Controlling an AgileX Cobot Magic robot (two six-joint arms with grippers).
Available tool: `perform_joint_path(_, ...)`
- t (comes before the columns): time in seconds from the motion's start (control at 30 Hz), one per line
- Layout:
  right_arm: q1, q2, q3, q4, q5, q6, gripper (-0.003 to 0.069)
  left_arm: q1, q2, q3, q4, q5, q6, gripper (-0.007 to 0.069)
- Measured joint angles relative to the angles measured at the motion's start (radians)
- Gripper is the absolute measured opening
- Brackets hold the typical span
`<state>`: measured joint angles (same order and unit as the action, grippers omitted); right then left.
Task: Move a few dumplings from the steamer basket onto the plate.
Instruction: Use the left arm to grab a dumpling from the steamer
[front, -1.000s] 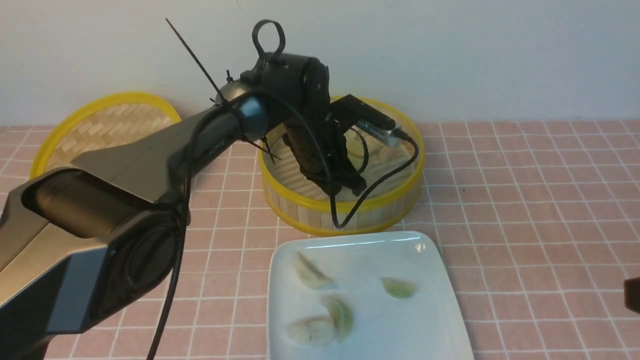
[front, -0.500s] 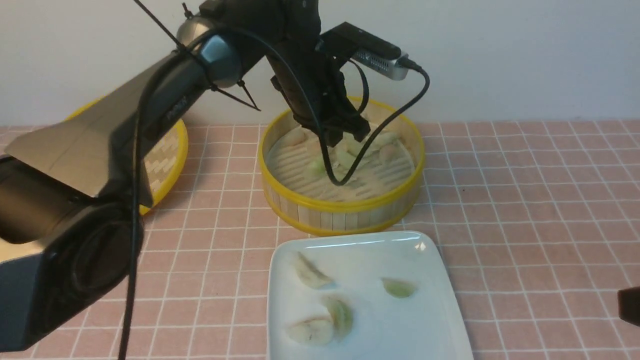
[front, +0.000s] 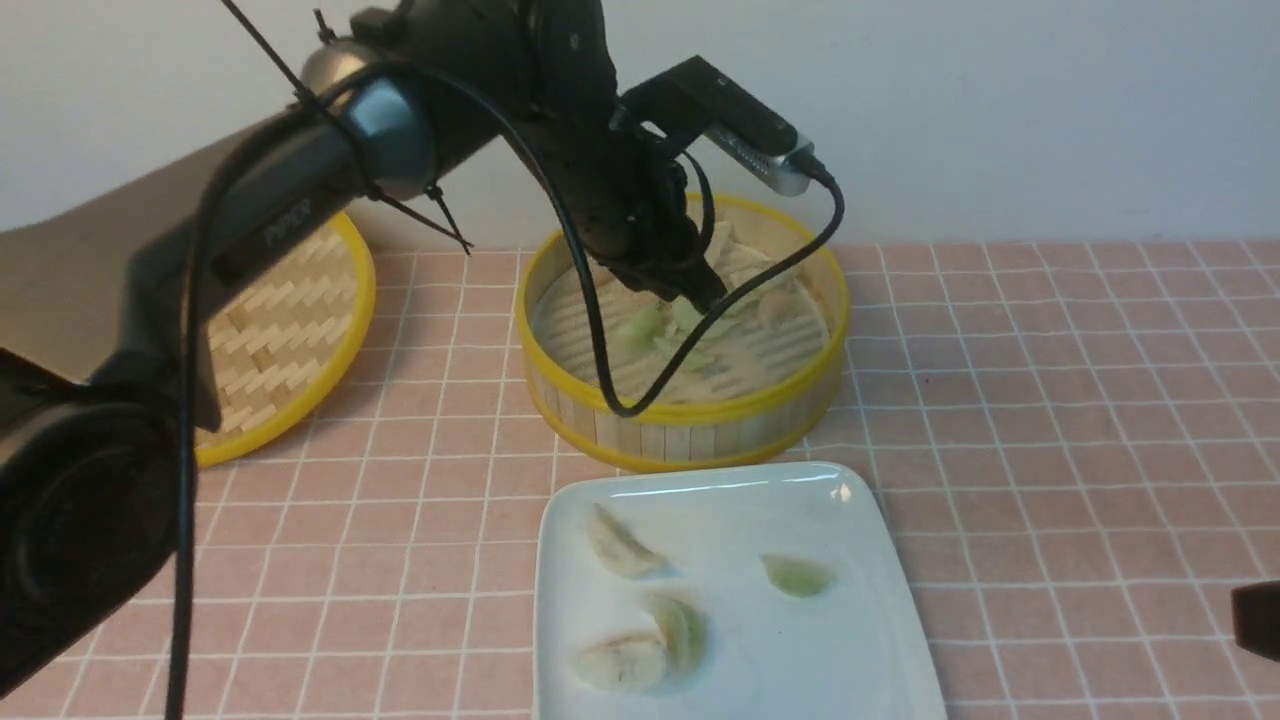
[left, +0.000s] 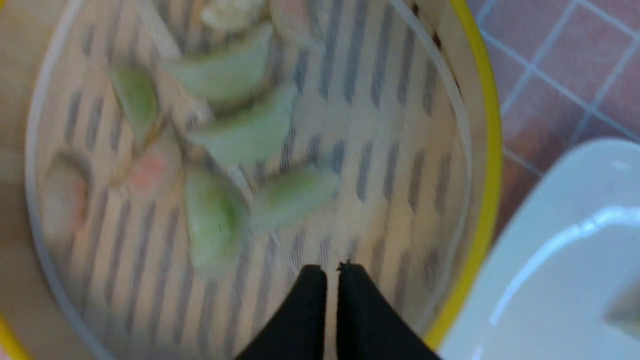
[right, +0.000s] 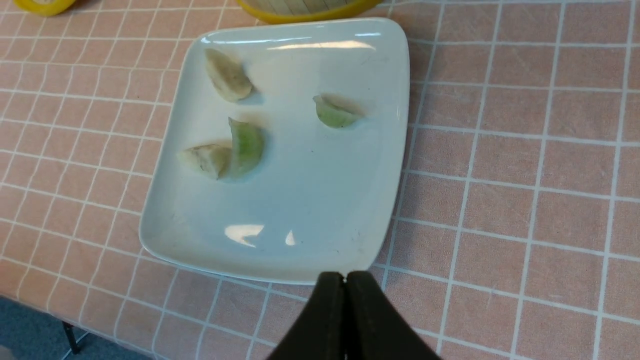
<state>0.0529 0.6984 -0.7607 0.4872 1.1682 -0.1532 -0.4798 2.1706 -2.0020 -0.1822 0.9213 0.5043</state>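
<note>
The steamer basket stands behind the plate. Several dumplings, green and pinkish, lie on its slatted floor, seen blurred in the left wrist view. My left gripper hangs over the middle of the basket, above the dumplings. Its fingers stand a narrow slit apart with nothing between them. Several dumplings lie on the plate: a whitish one, a green one, and a touching pair. My right gripper is shut and empty high above the table, off the plate's near right corner.
The flat woven lid lies left of the basket, partly behind my left arm. A black cable loops from the left wrist camera down over the basket's near rim. Pink tiled cloth covers the table; a wall stands close behind the basket.
My left gripper has risen from low in the basket and now hangs over its middle. Its fingers have parted by a crack. The right gripper and the plate's dumplings have not moved.
</note>
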Motion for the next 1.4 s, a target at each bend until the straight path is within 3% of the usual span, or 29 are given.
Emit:
perform_joint_path(0.33, 0.0, 0.0, 0.0, 0.003, 0.0, 0.0, -0.0015, -0.001, 0.178, 0.007, -0.005, -0.185, 0.004, 0.0421)
perform_joint_path(0.5, 0.0, 0.0, 0.0, 0.004, 0.0, 0.003, -0.0015, -0.001, 0.208, 0.007, -0.008, -0.238, 0.005, 0.0487)
perform_joint_path(0.67, 0.0, 0.0, 0.0, 0.027, 0.005, 0.007, -0.0015, -0.001, 0.215, 0.004, -0.013, -0.24, 0.003, 0.0445)
perform_joint_path(0.73, 0.0, 0.0, 0.0, 0.035, 0.006, 0.007, -0.0015, -0.001, 0.216, 0.002, -0.02, -0.226, -0.005, 0.0382)
perform_joint_path(0.8, 0.0, 0.0, 0.0, 0.042, 0.006, 0.007, -0.0015, -0.001, 0.216, -0.001, -0.023, -0.21, -0.025, 0.0259)
perform_joint_path(1.0, 0.0, 0.0, 0.0, 0.058, 0.019, 0.006, -0.0015, -0.001, 0.187, 0.0, -0.008, -0.122, -0.065, 0.0237)
perform_joint_path(1.07, 0.0, 0.0, 0.0, 0.067, 0.024, 0.006, -0.0015, -0.001, 0.165, 0.003, -0.005, -0.084, -0.075, 0.0148)
perform_joint_path(1.4, 0.0, 0.0, 0.0, 0.094, 0.028, 0.002, -0.0015, -0.001, -0.028, 0.005, -0.006, 0.092, -0.114, 0.0145)
